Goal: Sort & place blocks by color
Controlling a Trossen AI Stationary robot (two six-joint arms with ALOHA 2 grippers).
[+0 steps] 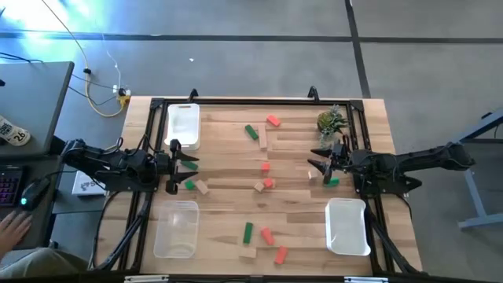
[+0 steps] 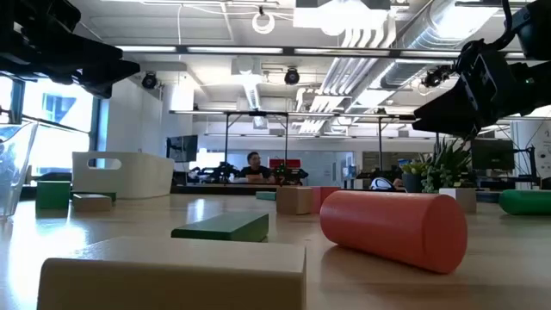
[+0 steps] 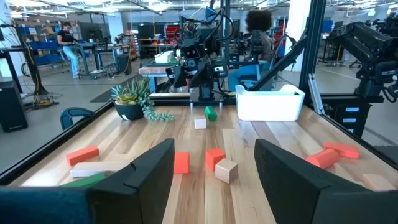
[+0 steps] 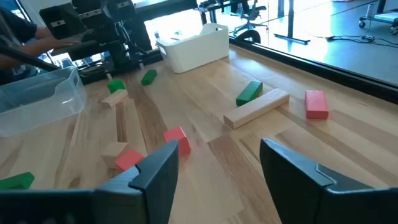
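Observation:
Small red, green and tan wooden blocks lie scattered flat on the wooden table [image 1: 228, 157]. My left gripper [image 1: 187, 163] hovers open at the left side, beside a green block [image 1: 189, 185] and a tan one [image 1: 202, 187]. In its wrist view [image 3: 214, 180], two red blocks [image 3: 181, 162] and a tan cube [image 3: 226, 170] lie ahead between the fingers. My right gripper [image 1: 316, 165] hovers open at the right, next to a green block [image 1: 332, 182]. Its wrist view [image 4: 217, 180] shows a red block [image 4: 176, 138] ahead. Neither gripper touches anything.
A white tray [image 1: 182, 126] stands far left, a clear tray [image 1: 176, 228] near left, and another white tray [image 1: 347, 226] near right. A small green plant [image 1: 331, 120] sits far right, close to my right arm. More blocks lie near the front edge [image 1: 267, 236].

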